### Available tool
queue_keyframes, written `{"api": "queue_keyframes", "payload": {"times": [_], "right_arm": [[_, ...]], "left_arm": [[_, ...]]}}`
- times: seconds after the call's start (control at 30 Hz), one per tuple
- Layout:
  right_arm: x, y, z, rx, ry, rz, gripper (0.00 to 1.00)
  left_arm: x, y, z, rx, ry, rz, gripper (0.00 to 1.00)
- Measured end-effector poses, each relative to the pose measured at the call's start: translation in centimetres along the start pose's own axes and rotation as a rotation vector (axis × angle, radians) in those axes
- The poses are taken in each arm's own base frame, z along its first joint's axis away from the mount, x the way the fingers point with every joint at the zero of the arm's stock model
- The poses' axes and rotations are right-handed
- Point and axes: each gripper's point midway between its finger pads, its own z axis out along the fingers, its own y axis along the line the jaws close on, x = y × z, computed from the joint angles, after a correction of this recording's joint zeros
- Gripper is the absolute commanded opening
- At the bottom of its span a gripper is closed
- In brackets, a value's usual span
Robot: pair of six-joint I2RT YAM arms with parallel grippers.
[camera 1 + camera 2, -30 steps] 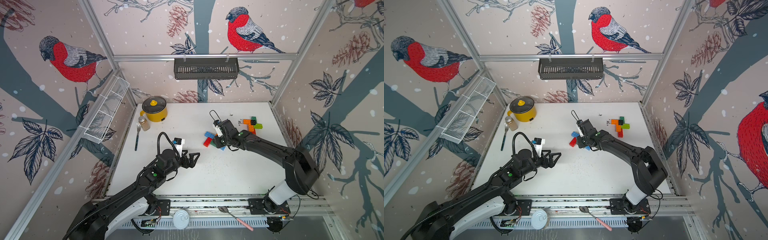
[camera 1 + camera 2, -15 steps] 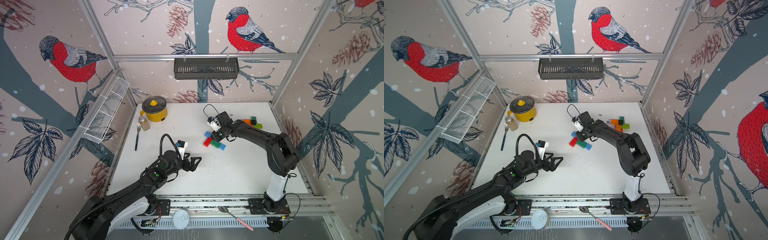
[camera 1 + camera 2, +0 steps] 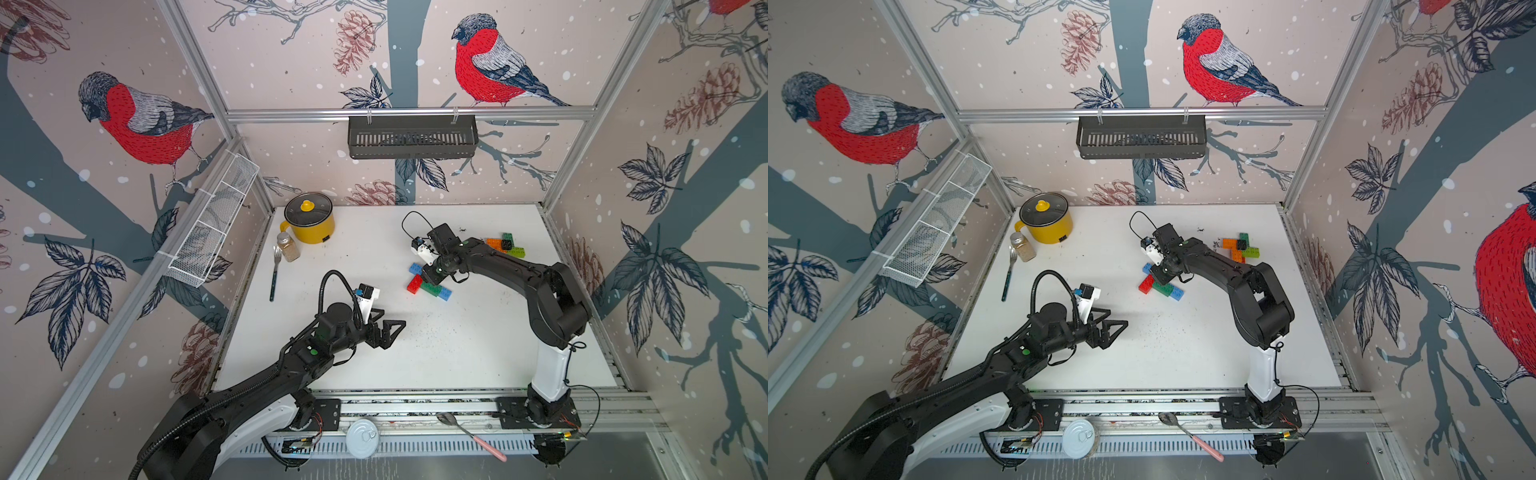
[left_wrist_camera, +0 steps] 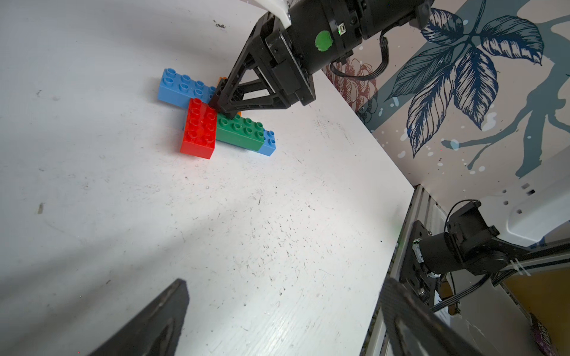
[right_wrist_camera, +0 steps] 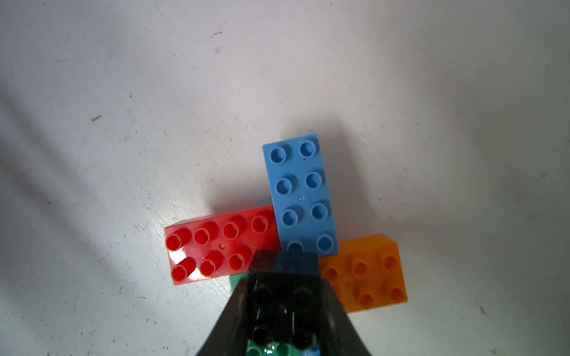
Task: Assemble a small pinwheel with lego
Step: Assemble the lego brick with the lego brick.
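A: Right arm (image 3: 552, 299) had folded in since a second earlier. Right tool (image 4: 220, 108) was clamped on black square (image 5: 282, 292) at pinwheel (image 3: 430, 288) hub.
B: Left tool (image 3: 388, 332)?
A: Spread wide, empty. Pinwheel lay on desk (image 3: 457, 353), well apart from yellow pot (image 3: 309, 220).

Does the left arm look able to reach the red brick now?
Probably yes: left gripper is open, bare table up to the red brick; right gripper, shut on the black brick, crowds its inner end.

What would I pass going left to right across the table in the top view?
From the left: fork → yellow pot → left gripper → joined bricks → more joined bricks.
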Motion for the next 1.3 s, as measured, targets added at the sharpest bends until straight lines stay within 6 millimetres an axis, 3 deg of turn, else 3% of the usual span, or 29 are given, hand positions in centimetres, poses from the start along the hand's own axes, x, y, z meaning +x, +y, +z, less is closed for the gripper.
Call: {"api": "queue_keyframes", "payload": {"times": [1.3], "right_arm": [[0.9, 0.1, 1.6, 0.034, 0.126, -0.031, 0.23]], "left_arm": [[-0.7, -0.2, -0.2, -0.005, -0.017, 0.012, 0.97]]}}
